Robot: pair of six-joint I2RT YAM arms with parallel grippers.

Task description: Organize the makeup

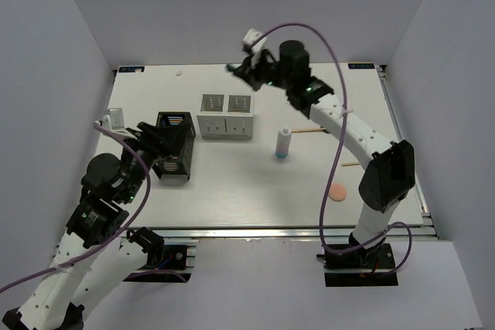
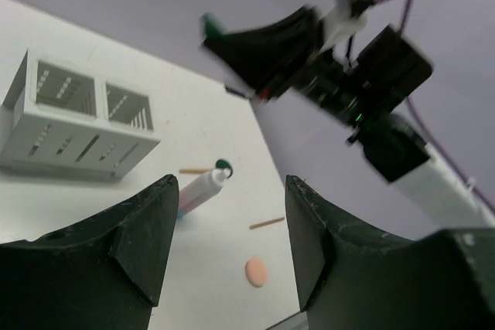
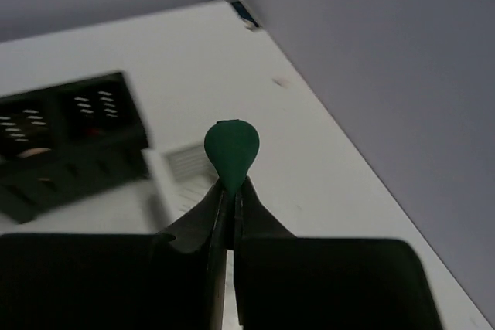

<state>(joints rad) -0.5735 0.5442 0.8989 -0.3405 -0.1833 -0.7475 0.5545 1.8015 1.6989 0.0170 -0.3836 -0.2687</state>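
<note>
R gripper [image 3: 230, 195]: jaws clamped on green-headed brush [image 3: 231, 147], high over table's far side.
L gripper [image 2: 230, 191]: jaws apart, by black holder [image 1: 175, 163].
Loose: white bottle [image 1: 284, 143] upright; pink pad [image 1: 338, 192].

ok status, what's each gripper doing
Right gripper shut on green piece, raised near the white box. Left gripper open, empty, at black holder. Bottle, pad, sticks loose on table; nothing blocking.

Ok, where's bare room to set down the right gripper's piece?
The green-headed brush in the right gripper fits best on bare table between the black open-frame holder, white two-compartment box and pink round pad. Behind the box is bare too. Crowded: around the white blue-based bottle and wooden sticks.
</note>
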